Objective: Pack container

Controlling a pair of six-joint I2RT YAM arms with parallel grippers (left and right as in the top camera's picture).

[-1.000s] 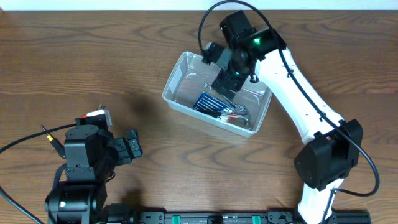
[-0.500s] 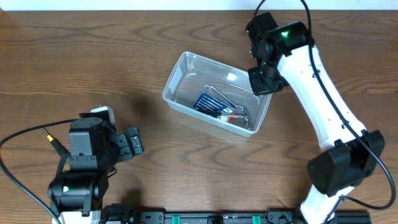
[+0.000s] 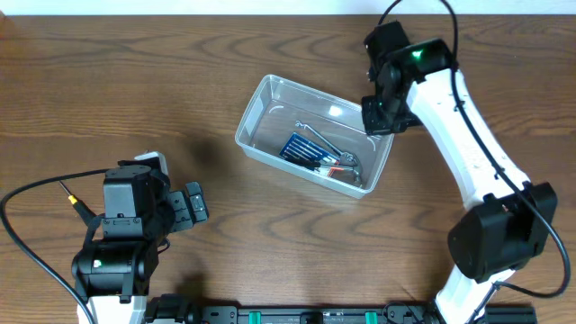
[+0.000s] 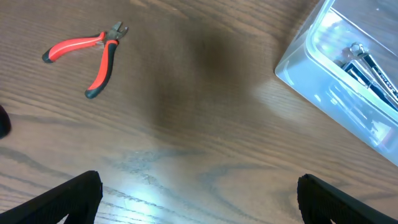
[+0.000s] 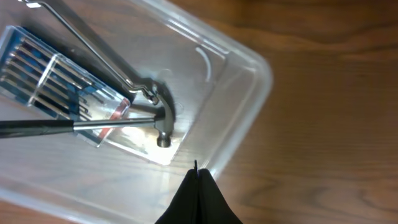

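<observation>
The clear plastic container [image 3: 256, 110] sits mid-table, holding a blue drill-bit case [image 3: 301, 148], a wrench [image 3: 315, 135] and a hammer [image 3: 346, 162]. My right gripper [image 3: 376, 117] hovers over the container's right end, shut on nothing. In the right wrist view its closed tip [image 5: 196, 173] hangs above the container wall [image 5: 249, 68], near the hammer head [image 5: 163, 121] and the case [image 5: 56, 87]. My left gripper [image 3: 191, 207] stands open and empty at the lower left. Its wrist view shows the gripper [image 4: 199, 205] over bare wood, red-handled pliers [image 4: 93, 56] ahead left and the container [image 4: 311, 68] ahead right.
The table's far edge runs along the top of the overhead view. A black cable [image 3: 45, 193] loops by the left arm's base. The right arm's white links [image 3: 468, 153] stretch from the lower right up to the container's right end.
My right gripper has pulled out of the container toward its right end and gone from open to shut. The left arm has shifted slightly.
</observation>
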